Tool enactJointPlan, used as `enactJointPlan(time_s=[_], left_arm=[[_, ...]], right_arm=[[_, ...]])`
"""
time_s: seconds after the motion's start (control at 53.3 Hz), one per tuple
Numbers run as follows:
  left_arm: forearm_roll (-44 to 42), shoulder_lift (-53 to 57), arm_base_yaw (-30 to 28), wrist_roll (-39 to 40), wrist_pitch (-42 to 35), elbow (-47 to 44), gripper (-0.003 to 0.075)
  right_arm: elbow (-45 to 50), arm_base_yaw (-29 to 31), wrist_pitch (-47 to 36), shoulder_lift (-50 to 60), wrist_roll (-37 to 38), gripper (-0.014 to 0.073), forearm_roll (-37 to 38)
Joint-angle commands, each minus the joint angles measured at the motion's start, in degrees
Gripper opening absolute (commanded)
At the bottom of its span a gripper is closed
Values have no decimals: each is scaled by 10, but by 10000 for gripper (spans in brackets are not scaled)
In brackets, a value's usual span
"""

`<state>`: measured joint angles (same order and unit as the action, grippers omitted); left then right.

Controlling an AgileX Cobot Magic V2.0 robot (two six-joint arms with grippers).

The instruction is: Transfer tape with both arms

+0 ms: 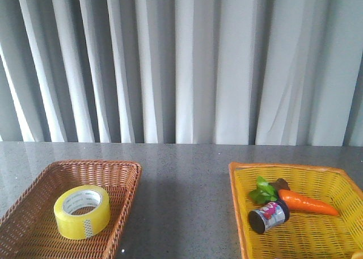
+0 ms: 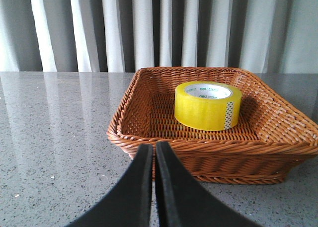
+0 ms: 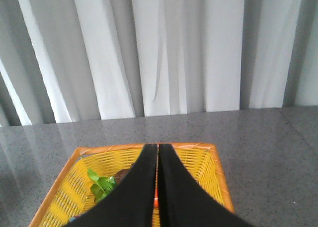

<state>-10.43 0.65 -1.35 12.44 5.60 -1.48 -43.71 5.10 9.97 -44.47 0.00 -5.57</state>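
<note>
Grey speckled stone makes up the table (image 1: pixel 187 174), glossy enough to carry pale streaks of the curtain (image 1: pixel 187 60) that hangs in long white and grey folds across the whole back of the room. Two baskets sit well apart on it. On the left, a brown wicker basket (image 1: pixel 122 171) holds the tape (image 1: pixel 82 211), lying flat on the woven floor with its white core facing up. On the right, a yellow basket (image 1: pixel 241 174) holds a toy carrot (image 1: pixel 306 203) with green leaves (image 1: pixel 262 190) and a small printed can (image 1: pixel 269 216) on its side, touching the carrot's leafy end.

From the front, neither arm shows at all. Only the wrist cameras reveal them: the left gripper (image 2: pixel 153 152) sits just outside the near rim of the brown basket, its black fingers (image 2: pixel 139 187) pressed together on nothing, and the tape's printed core and the dotted strip on its side read clearly from there. The right gripper (image 3: pixel 157 152) hangs over the yellow basket, likewise closed and empty, its fingers hiding the carrot; the leaves show.
</note>
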Motion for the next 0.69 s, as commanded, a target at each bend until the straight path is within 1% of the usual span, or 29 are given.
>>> enactJointPlan(time_s=[0.0, 0.131, 0.356, 0.525, 0.675], left_arm=[[6, 10, 0, -1, -45, 13, -6], [6, 10, 0, -1, -45, 13, -6], [6, 10, 0, -1, -45, 13, -6], [6, 10, 0, -1, -45, 13, -6], [6, 10, 0, -1, -45, 13, -6]], right_arm=[[67, 0, -91, 82, -3, -8, 13], [162, 0, -92, 187, 0, -8, 31], [308, 0, -88, 343, 0, -8, 31], [385, 0, -88, 414, 0, -8, 31], [429, 0, -90, 450, 6, -8, 31]])
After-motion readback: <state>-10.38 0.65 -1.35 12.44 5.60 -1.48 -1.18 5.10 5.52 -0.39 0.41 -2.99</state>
